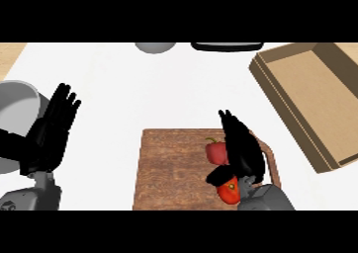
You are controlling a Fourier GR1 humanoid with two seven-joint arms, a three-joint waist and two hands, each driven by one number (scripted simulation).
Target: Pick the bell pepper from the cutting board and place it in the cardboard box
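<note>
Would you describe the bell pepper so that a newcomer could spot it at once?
Find the brown cutting board at the counter's near edge. On its right side, partly under the right hand, lies the bell pepper, beside a red tomato.

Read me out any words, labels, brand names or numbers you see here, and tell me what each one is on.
None: no text can be read anywhere in the head view.
The brown cardboard box, the wooden cutting board, the red bell pepper and the grey metal pot show no lettering, label or number.
</note>
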